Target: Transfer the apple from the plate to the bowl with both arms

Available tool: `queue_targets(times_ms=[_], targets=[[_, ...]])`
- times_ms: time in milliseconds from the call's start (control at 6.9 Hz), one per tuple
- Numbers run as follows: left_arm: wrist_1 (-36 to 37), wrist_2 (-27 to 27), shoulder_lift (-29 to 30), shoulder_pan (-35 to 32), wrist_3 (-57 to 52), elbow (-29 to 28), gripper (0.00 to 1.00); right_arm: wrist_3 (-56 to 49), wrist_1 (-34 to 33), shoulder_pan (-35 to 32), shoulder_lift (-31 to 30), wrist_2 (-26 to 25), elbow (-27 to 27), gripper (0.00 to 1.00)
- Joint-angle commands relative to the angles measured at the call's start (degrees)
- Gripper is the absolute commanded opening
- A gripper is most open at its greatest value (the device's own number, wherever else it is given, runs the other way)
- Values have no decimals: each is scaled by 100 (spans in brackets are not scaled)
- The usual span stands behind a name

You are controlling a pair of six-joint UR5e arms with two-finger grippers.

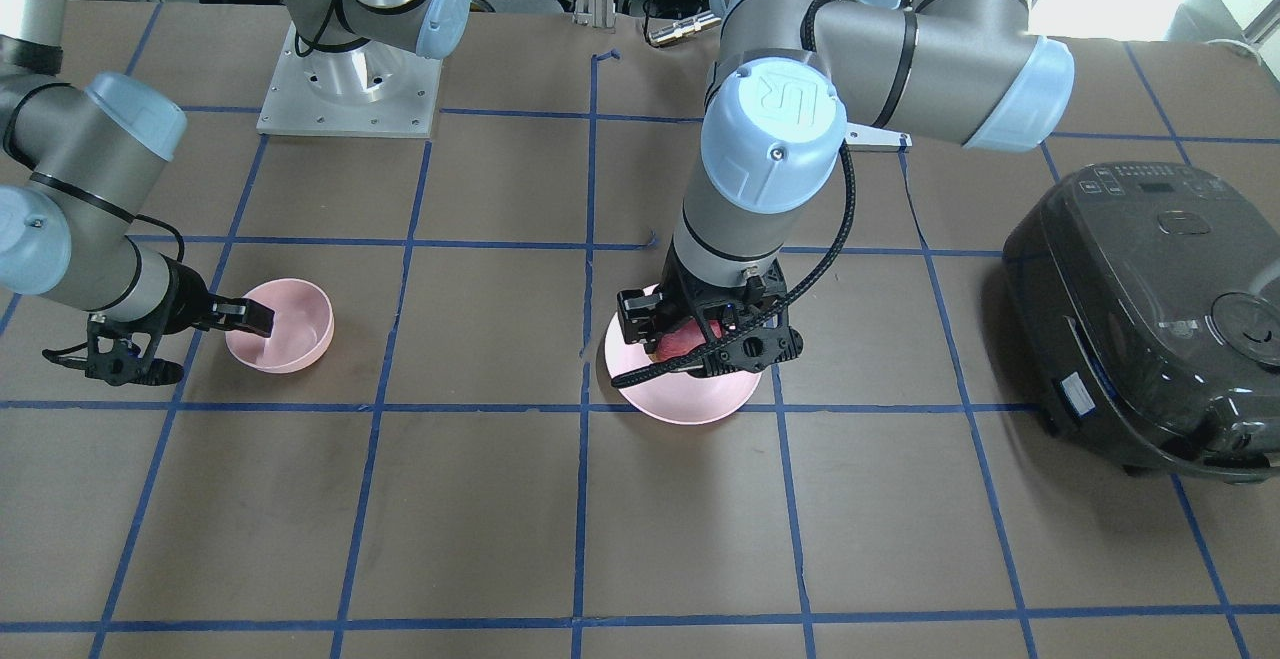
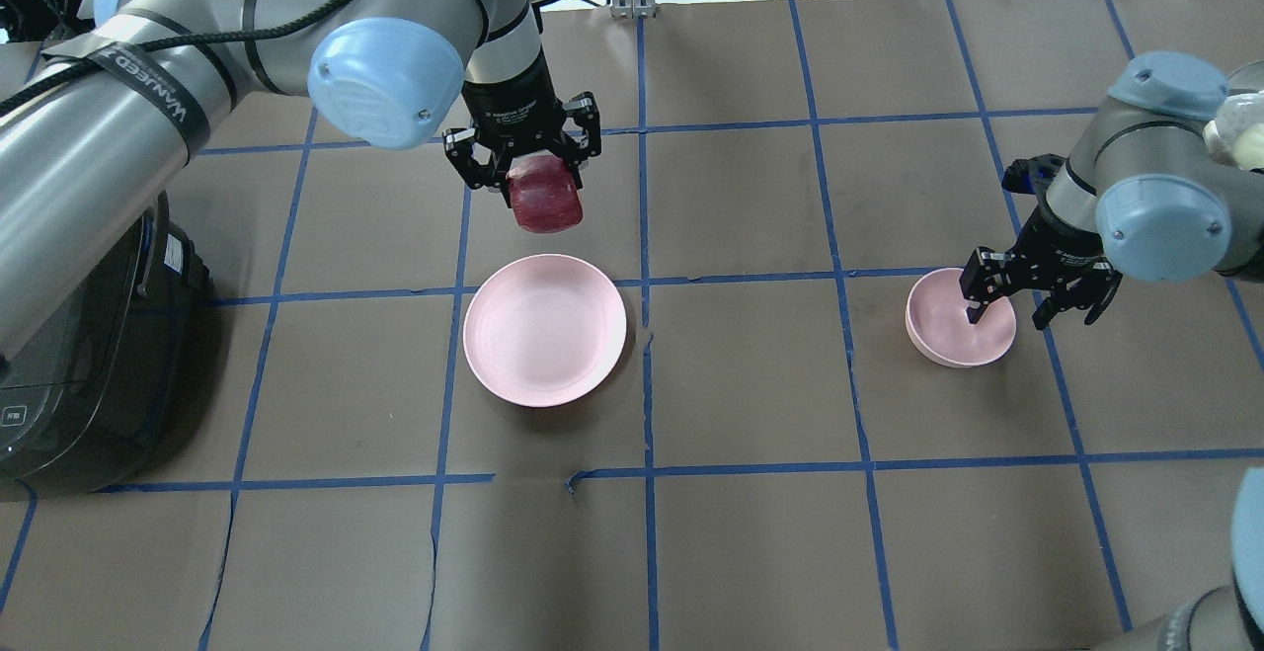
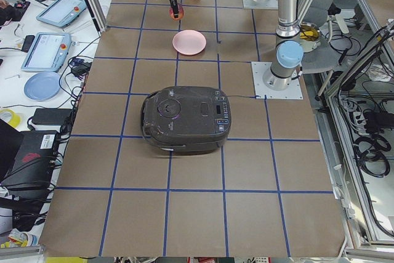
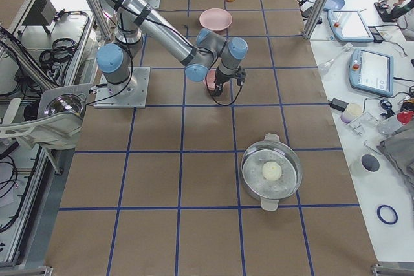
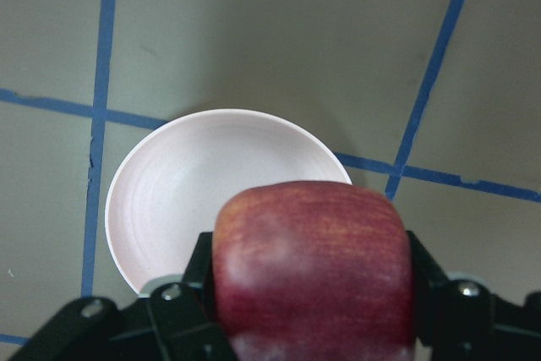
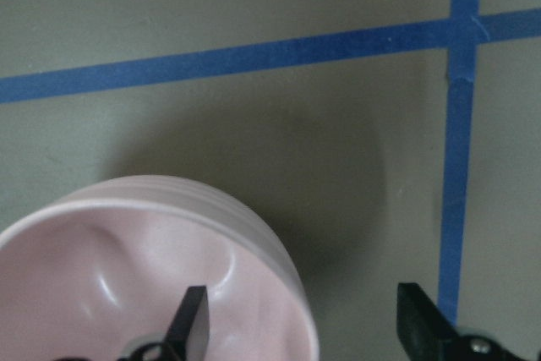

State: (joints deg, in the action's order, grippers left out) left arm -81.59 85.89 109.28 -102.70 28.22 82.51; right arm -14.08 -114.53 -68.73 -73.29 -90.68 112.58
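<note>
And there we had it: the left pincer (image 2: 538, 177) was clamped on the apple (image 2: 546, 206), a black jaw pressed to each flank, and the dark red fruit hung in the air, clear of every surface. From the left wrist camera the apple filled the lower frame, its yellowish streaks facing us, with the plate (image 2: 494, 335) showing beneath and beyond it. The plate lay flat on the brown worktop (image 2: 750, 552), near the middle of the blue tape grid, its whole pale pink face in view from overhead. Over on the other side, well apart from the plate, we found the bowl (image 2: 938, 335) sitting upright on the worktop. The right pincer (image 2: 1007, 317) hovered low over it with its jaws spread wide, straddling the bowl's wall: one finger (image 6: 193, 320) dipped inside the bowl, the other outside the rim, above the worktop. We could not tell whether either finger touched the wall. Well in from the worktop's end, on the left arm's side, sat a dark cooker (image 1: 1140, 319), lid down, well apart from the plate.
</note>
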Motion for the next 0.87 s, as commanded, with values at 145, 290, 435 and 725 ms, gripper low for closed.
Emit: queue_targets(times_ms=[145, 290, 435, 725], targets=[[-103, -46, -4, -4, 227, -60, 10, 89, 45, 0, -1, 320, -17, 0], [-103, -38, 23, -4, 236, -34, 5, 98, 71, 0, -53, 383, -43, 0], [-103, -64, 23, -4, 254, -34, 4, 438, 141, -96, -193, 619, -287, 0], [-86, -82, 84, -22, 612, -25, 4, 722, 958, -1022, -370, 1215, -780, 0]])
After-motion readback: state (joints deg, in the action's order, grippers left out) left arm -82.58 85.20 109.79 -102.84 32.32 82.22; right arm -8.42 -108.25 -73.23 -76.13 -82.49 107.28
